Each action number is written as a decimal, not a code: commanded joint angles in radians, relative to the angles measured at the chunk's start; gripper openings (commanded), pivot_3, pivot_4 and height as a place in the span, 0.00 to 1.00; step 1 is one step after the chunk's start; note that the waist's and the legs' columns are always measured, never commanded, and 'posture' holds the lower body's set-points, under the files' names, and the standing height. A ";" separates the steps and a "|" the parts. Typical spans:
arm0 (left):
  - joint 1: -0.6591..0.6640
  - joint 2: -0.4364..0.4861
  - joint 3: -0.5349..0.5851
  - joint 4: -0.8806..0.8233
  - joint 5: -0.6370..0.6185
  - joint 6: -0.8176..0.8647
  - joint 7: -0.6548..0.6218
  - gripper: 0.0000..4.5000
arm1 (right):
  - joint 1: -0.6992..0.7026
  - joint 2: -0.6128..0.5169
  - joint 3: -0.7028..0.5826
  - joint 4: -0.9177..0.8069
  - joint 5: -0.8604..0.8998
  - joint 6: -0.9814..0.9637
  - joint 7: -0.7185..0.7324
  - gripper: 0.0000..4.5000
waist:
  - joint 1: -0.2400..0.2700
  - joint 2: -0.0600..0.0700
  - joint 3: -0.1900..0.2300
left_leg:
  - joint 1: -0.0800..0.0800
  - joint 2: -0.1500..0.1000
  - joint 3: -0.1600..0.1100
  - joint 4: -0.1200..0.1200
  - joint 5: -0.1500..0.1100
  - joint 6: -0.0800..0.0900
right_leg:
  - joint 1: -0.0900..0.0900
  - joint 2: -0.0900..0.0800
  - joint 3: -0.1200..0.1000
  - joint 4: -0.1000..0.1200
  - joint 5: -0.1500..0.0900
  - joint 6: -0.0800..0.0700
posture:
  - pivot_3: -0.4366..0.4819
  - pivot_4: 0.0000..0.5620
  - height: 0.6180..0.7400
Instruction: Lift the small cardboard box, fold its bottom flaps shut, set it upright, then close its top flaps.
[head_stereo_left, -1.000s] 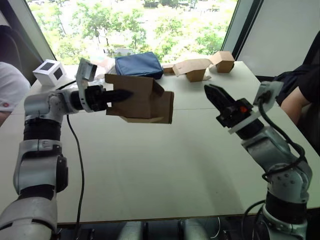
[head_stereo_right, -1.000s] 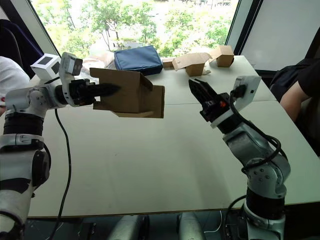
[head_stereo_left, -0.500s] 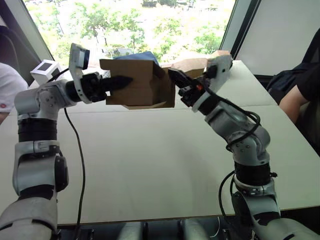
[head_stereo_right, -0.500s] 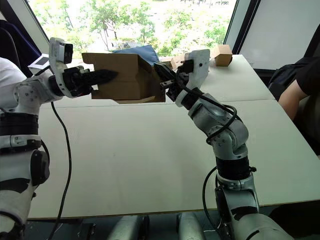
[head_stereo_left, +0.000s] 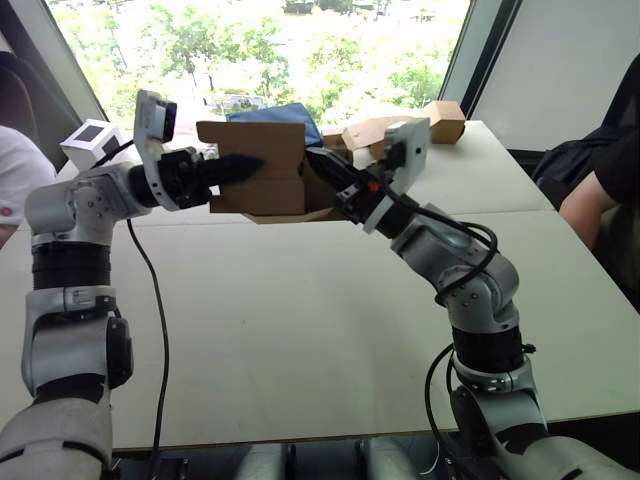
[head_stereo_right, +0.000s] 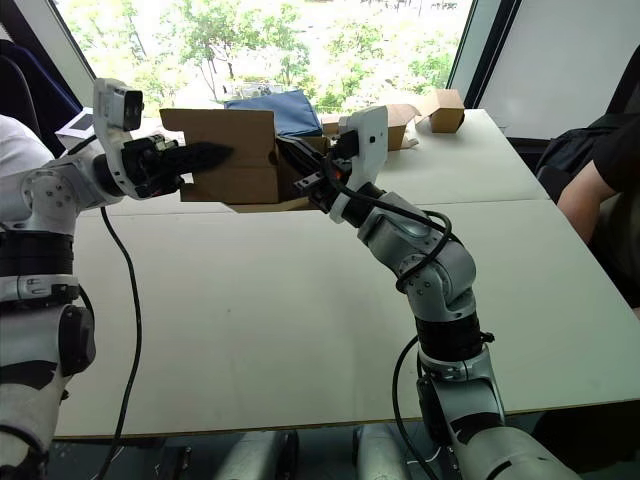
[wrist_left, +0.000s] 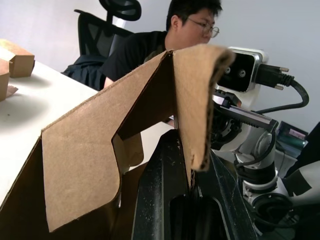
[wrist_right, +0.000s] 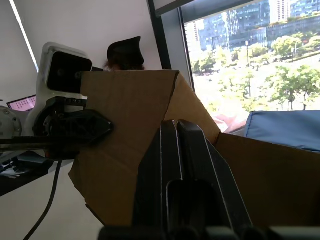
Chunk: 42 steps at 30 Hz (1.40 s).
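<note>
Small cardboard box (head_stereo_left: 258, 168): brown corrugated, held in the air above the far half of the white table (head_stereo_left: 300, 330), lying on its side with an open end facing right.

Left gripper (head_stereo_left: 240, 167): black fingers clamped on the box's near side wall, one finger (wrist_left: 162, 192) on each face of the panel.

Right gripper (head_stereo_left: 328, 172): fingers pressed together with nothing between them, tip reaching into the box's right end against the bottom flaps (head_stereo_right: 287, 170), which stood partly folded.

On the table beyond the box: dark blue pouch (head_stereo_right: 292, 108); other brown boxes (head_stereo_left: 410, 125); white cube with black faces (head_stereo_left: 94, 143) at far left.

A seated person (wrist_left: 165, 37) was at the right edge.
</note>
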<state>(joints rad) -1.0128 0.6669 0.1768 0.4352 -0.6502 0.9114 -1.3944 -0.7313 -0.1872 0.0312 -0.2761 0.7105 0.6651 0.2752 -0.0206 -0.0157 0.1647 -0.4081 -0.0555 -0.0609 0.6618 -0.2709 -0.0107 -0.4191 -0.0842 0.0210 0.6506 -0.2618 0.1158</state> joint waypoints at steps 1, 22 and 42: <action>-0.004 0.010 -0.006 -0.066 -0.031 0.003 -0.018 0.00 | -0.004 0.023 -0.002 -0.039 0.011 -0.009 0.021 0.01 | 0.000 0.000 0.000 | 0.000 0.000 0.000 0.000 0.000 0.000 | 0.000 0.000 0.000 0.000 0.000 0.000 | 0.48 0.27 1.00; -0.002 0.011 0.018 -0.066 -0.068 0.023 0.007 0.00 | 0.155 -0.046 -0.160 -0.178 0.153 -0.033 0.165 0.01 | 0.003 0.000 0.000 | 0.000 0.000 0.000 0.000 0.000 0.001 | 0.000 0.000 0.000 0.000 0.000 0.000 | 0.48 0.27 1.00; -0.026 -0.016 0.012 -0.097 -0.105 0.038 0.027 0.00 | 0.284 -0.221 -0.039 -0.198 0.053 -0.008 0.210 0.01 | 0.003 0.000 0.000 | 0.000 0.001 0.000 0.000 -0.001 0.001 | 0.000 0.002 0.001 -0.001 0.000 0.000 | 0.48 0.27 1.00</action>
<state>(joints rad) -1.0169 0.6400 0.1731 0.3766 -0.7292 0.9444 -1.3694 -0.4271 -0.4166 -0.0072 -0.4706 0.7801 0.6920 0.4781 -0.0181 -0.0158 0.1648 -0.4080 -0.0542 -0.0605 0.6617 -0.2715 -0.0096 -0.4190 -0.0826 0.0217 0.6493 -0.2619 0.1157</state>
